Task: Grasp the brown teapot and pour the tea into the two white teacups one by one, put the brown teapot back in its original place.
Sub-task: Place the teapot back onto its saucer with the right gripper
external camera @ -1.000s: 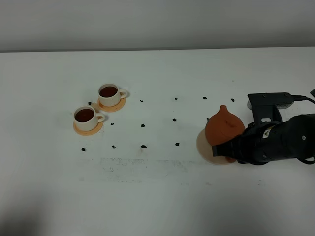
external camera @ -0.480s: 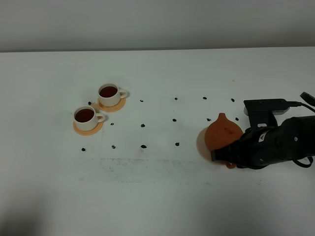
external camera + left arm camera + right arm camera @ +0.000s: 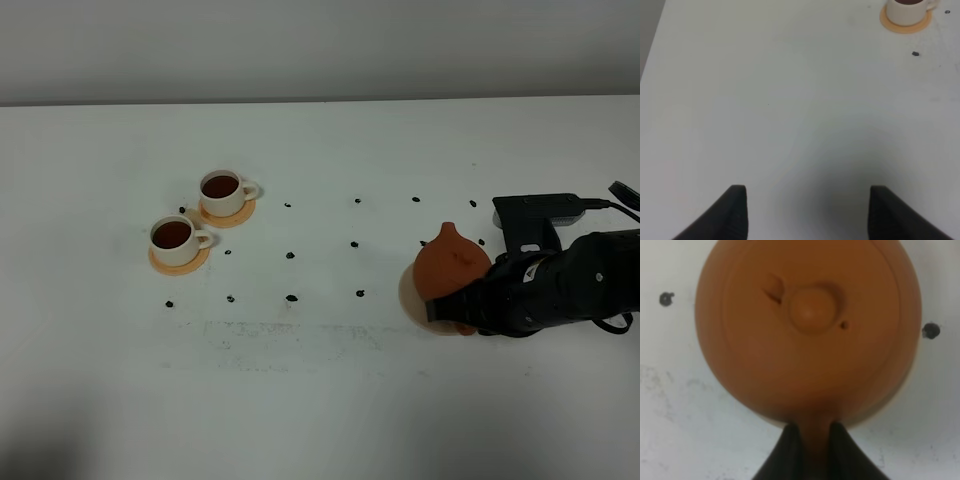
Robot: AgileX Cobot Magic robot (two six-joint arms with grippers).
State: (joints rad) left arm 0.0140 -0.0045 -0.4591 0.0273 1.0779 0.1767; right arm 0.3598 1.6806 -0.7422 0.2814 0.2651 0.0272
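On brown teapot (image 3: 455,265): no writing.

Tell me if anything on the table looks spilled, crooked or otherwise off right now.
Nothing looks spilled. Both white teacups stand upright on their orange coasters, tea inside. The brown teapot sits over its pale disc, lid on, handle clamped by the right gripper. The small dark dots look like regular markings, not drips.

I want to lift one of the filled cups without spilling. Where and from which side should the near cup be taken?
Take the near cup by its small side handle, coming in level from the right side of the high view, where that handle points. The cup stands upright on its orange coaster, open-topped and full of dark tea, so a hand closing over the rim would likely dip in.
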